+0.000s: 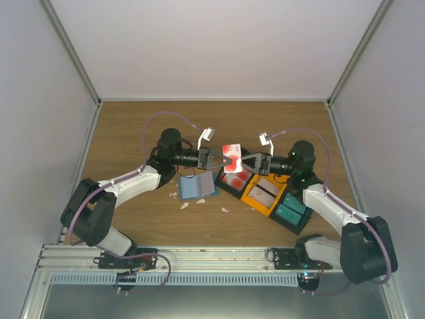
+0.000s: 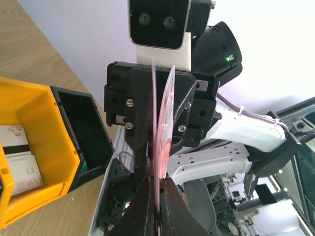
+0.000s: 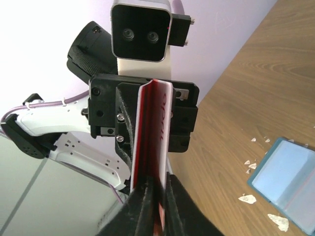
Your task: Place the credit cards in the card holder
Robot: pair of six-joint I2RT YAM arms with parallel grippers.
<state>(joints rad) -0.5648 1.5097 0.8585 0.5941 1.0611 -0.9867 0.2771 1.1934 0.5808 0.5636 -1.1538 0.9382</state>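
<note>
Above the wooden desk [image 1: 133, 126], a credit card [image 1: 232, 165] is held in the air. It is clamped by the left tool [image 1: 222, 161] on its left and the right tool [image 1: 243, 163] on its right. The card holder [image 1: 197, 187] is laid flat near-left of it.

Left arm [image 1: 126, 183]: folded at the elbow, forearm reaching out to the gripper.
Left gripper [image 1: 224, 161]: lies flat, tips pointing straight at the other gripper. Its fingers [image 2: 145, 206] are pinched tight on one edge of a credit card [image 1: 232, 154].
Right arm [image 1: 332, 203]: folded the same way, forearm reaching out to its gripper.
Right gripper [image 1: 244, 163]: lies flat, tips facing the left gripper's tips, very close. Its fingers [image 3: 172, 206] press on the far edge of the same credit card.
Both grippers: nose to nose, sharing the credit card between their tips.
</note>
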